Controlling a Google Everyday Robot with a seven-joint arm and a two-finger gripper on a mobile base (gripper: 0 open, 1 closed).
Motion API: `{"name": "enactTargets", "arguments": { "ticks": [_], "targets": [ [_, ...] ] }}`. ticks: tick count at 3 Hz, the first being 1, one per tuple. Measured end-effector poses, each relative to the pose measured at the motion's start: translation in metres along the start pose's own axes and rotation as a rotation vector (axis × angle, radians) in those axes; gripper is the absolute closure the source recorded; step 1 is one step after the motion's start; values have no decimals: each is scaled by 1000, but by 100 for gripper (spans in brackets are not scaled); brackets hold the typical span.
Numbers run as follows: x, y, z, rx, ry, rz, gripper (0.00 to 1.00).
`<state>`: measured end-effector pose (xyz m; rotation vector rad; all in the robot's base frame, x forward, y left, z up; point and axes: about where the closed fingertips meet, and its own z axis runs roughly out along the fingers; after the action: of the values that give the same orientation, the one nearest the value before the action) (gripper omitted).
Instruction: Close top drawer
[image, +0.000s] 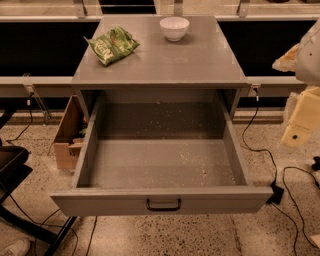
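The top drawer (100, 202) is pulled far out of the grey cabinet (165, 65) towards me. Its tall plain front faces me, with a black bar handle (163, 205) at the centre. The grey inside (160, 165) is speckled with crumbs and holds nothing else. My gripper (301, 119) shows as cream-coloured parts at the right edge of the view. It is to the right of the drawer's right wall, raised above the floor and apart from the drawer. Part of it is cut off by the frame edge.
A white bowl (174, 27) and a green snack bag (112, 45) lie on the cabinet top. A cardboard box (67, 135) stands on the floor left of the cabinet. Black cables and a plug (275, 192) run on the floor at the right. A dark stand (12, 165) is at the left.
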<state>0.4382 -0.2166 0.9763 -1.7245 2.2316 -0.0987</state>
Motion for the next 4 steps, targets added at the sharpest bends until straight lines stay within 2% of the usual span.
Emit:
{"name": "enactTargets", "arguments": {
  "ticks": [1, 2, 3, 4],
  "targets": [
    [0, 0, 0, 0, 0, 0, 0],
    [2, 7, 17, -6, 9, -10, 0],
    [25, 46, 82, -64, 18, 4, 3],
    [50, 86, 141, -138, 56, 21, 25]
  ]
}}
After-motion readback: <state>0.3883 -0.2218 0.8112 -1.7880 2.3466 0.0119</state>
